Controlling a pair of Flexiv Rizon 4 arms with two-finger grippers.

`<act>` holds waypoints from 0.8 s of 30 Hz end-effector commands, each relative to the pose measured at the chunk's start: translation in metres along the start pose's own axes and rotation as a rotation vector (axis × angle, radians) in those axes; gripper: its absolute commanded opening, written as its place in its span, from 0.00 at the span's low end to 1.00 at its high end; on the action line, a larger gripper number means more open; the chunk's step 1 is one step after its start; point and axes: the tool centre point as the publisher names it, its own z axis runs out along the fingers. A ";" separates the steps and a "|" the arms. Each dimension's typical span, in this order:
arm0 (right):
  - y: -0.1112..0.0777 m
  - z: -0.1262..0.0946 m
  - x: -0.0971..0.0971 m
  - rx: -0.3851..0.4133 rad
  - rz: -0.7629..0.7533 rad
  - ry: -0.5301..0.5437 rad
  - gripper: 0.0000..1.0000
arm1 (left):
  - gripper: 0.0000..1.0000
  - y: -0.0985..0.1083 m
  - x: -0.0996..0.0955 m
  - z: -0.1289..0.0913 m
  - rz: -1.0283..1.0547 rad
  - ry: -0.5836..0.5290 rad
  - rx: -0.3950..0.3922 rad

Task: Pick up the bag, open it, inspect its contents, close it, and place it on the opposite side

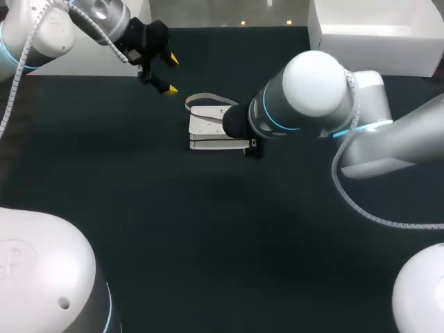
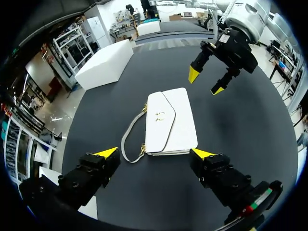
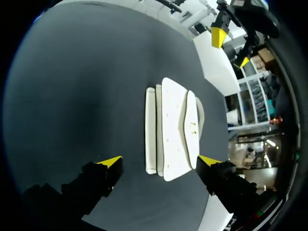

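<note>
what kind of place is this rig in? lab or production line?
Probably a robot test bench in a lab: the left pincer and right pincer hang open over a dark table, with a white bag lying flat as the test piece.

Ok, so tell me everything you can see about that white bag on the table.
The bag is a flat white handbag, smooth like leather, lying flap-up near the middle of the dark table. Its curved flap is closed, with a small gold clasp. A pale strap, joined by gold fittings, loops on the table beside it. Neither the left tool nor the right tool, both open, touches it. In the head view the right arm hides part of it.
</note>
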 end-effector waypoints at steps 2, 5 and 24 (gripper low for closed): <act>-0.005 0.014 0.004 -0.001 -0.016 -0.213 1.00 | 1.00 0.001 0.005 -0.001 0.049 -0.010 0.004; -0.007 0.021 0.001 -0.008 -0.034 -0.233 1.00 | 1.00 0.001 0.005 -0.001 0.049 -0.010 0.004; -0.013 0.058 -0.015 -0.005 -0.078 -0.241 0.41 | 1.00 -0.010 0.024 0.023 0.246 -0.051 0.116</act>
